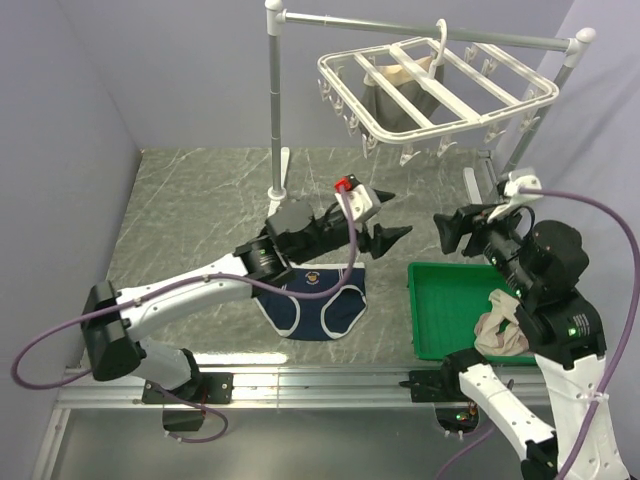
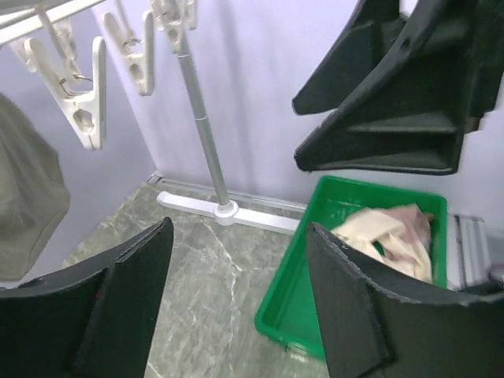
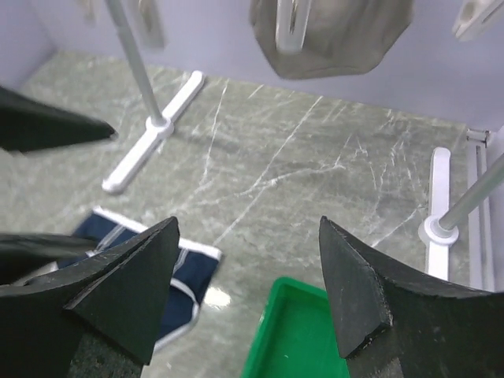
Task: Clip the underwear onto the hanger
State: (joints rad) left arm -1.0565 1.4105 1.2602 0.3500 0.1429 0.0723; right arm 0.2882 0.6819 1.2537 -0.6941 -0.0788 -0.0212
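Now left pincer (image 1: 390, 215) and right pincer (image 1: 447, 232) agape, empty, hovering clear of the underwear (image 1: 318, 300); both starting to close in midair.

Navy underwear (image 1: 300, 315) lies with part of its waistband hidden under the left arm (image 1: 190, 290), toward 10 o'clock; its emblem is too small to read. The right arm (image 1: 555, 260) hides the green tray (image 1: 440, 310) at 3 o'clock. In the right wrist view, the olive-grey garment (image 3: 331, 39) is cut off at 12 o'clock.
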